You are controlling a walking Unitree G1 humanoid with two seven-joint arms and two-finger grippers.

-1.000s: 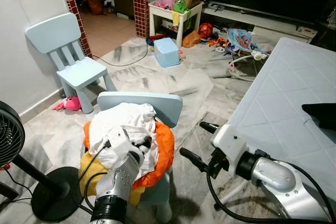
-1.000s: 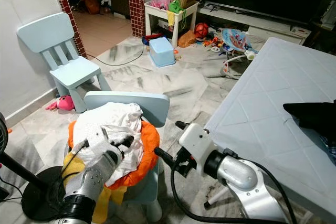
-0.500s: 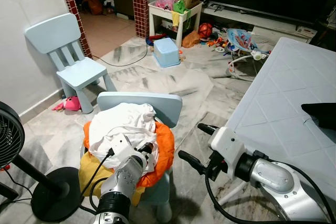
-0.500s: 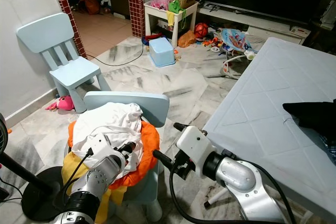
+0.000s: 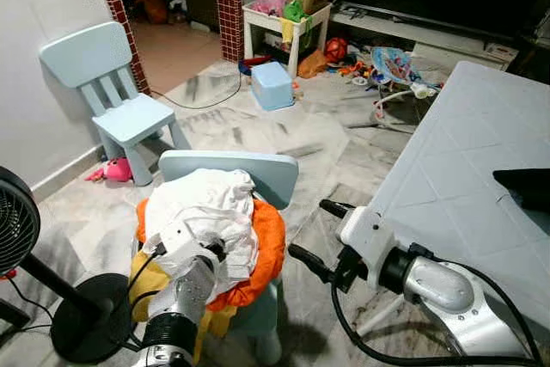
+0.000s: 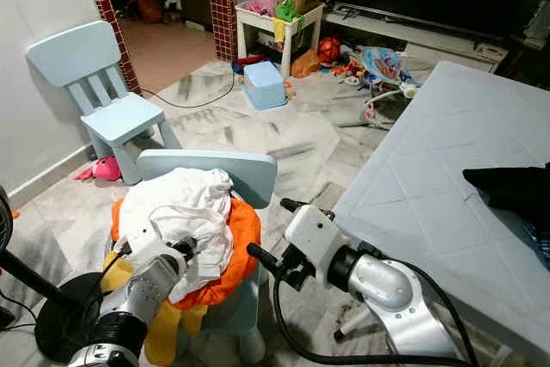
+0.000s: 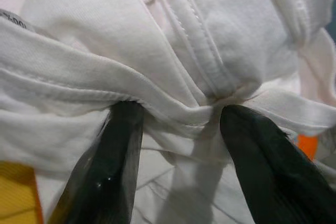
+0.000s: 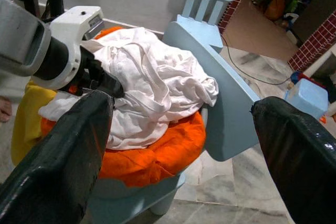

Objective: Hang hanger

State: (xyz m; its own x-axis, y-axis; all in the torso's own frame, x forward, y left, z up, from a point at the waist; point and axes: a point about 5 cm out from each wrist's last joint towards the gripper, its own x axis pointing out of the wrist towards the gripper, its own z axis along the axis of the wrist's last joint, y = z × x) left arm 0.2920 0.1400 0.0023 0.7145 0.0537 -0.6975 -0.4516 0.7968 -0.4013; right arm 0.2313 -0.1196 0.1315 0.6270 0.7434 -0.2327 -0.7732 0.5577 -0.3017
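Observation:
A pile of clothes lies on a small light-blue chair: a white garment on top, an orange cloth beneath it and a yellow cloth hanging at the left. My left gripper is low at the front of the pile. It is open, its fingertips pushed into the white folds with a bunched seam between them. My right gripper hovers right of the chair higher than the pile. It is open wide and points at the pile, with nothing between its fingers.
A standing fan is at the near left. A second blue chair stands by the wall. A light-blue table with a dark item runs along the right. A blue box and toys litter the far floor.
My left gripper has drawn back and down, from on top of the white garment to its front folds. My right gripper has edged a little left toward the chair.

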